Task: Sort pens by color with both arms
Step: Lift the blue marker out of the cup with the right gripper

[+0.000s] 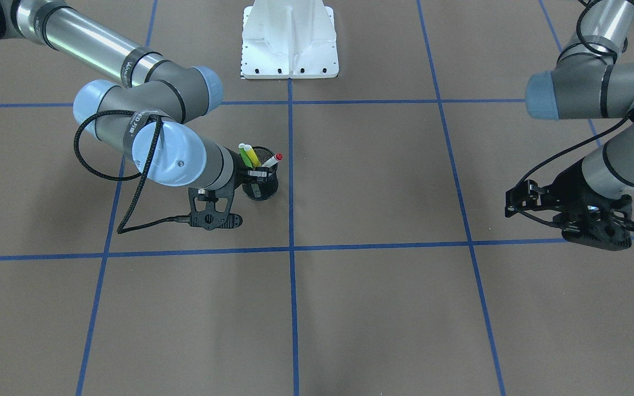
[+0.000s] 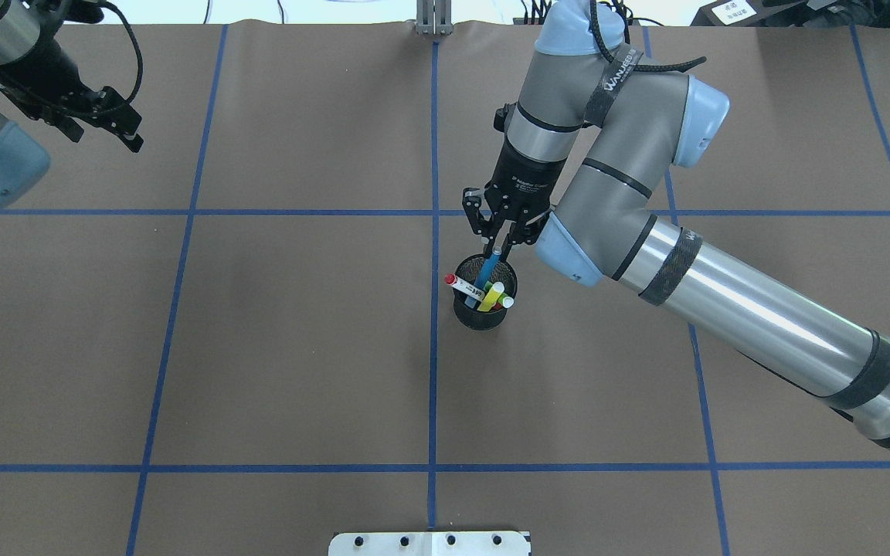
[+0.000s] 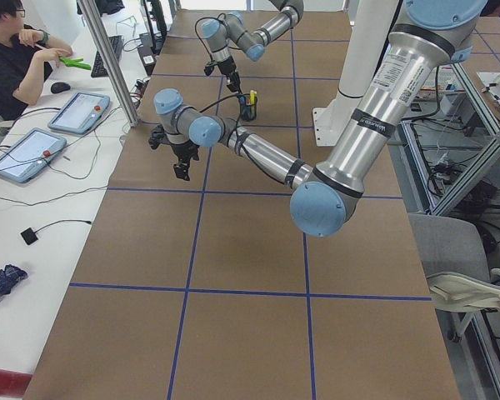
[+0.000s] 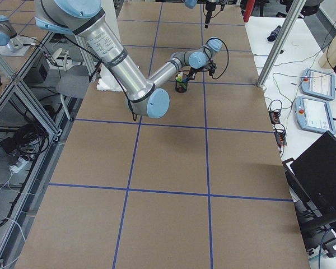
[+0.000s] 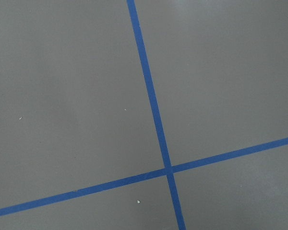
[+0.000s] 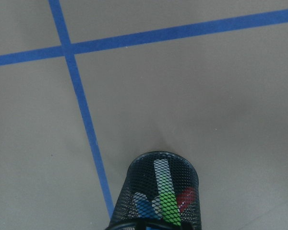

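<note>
All four pens stand in the cup (image 2: 484, 316), just right of the table's middle line. The right gripper (image 2: 501, 245) hangs over the cup's far rim. Its fingers are drawn close on both sides of the blue pen (image 2: 487, 272) at its top end and seem to clamp it. This pen leans, with its long axis rising from the cup's bottom toward the far side, straight into the gripper. So I think the pull must go up along this lean, not sideways. The red-capped pen (image 2: 460, 283), yellow pen (image 2: 494, 296) and green pen (image 2: 505, 303) lean other ways. The left gripper (image 2: 105, 137), fingers apart and empty, waits well apart at the far left.
</note>
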Robot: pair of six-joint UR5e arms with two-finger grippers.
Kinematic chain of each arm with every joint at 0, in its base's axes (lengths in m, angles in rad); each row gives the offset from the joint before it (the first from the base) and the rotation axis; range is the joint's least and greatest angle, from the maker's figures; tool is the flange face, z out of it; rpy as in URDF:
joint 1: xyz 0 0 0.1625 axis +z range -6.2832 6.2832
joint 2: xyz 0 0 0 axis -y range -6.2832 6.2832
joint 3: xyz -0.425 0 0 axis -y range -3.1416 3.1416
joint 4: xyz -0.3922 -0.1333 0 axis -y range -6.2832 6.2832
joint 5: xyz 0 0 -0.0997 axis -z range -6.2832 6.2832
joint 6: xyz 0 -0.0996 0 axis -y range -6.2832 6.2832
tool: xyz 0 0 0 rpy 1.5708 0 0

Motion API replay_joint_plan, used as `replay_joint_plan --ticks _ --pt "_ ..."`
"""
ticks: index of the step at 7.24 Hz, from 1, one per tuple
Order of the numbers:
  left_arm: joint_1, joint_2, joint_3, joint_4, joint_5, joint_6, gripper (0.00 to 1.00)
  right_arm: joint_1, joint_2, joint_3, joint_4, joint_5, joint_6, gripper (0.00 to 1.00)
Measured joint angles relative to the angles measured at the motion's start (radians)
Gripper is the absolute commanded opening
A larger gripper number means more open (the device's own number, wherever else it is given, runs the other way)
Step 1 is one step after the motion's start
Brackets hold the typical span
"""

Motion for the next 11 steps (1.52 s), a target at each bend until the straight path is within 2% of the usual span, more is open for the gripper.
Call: replay_joint_plan --ticks 3,5,7,8,9,10,11 --pt "0.0 0.0 -0.003 0.001 0.0 -0.001 1.0 0.039 -0.006 0.063 -0.002 0.001 0.001 0.0" --pt "0.0 0.0 -0.004 0.001 -0.002 -0.003 1.0 0.087 -0.033 0.187 -0.004 0.001 0.002 0.0" --pt "0.0 0.001 -0.005 0.001 -0.003 -0.005 1.0 0.153 -0.052 0.322 -0.001 -0.043 0.004 0.0" --pt "0.001 0.001 -0.004 0.002 -0.004 -0.006 1.0 0.183 -0.051 0.365 0.0 -0.095 0.004 0.0" --pt "0.001 0.001 -0.003 0.001 -0.004 -0.006 1.0 0.197 -0.049 0.39 0.007 -0.184 0.004 0.0" --pt "0.001 -0.001 -0.001 0.001 -0.004 -0.007 1.0 0.202 -0.051 0.391 0.041 -0.29 0.002 0.0" --pt "0.002 -0.003 0.001 0.0 -0.004 -0.008 1.0 0.204 -0.061 0.364 0.126 -0.402 0.001 0.0"
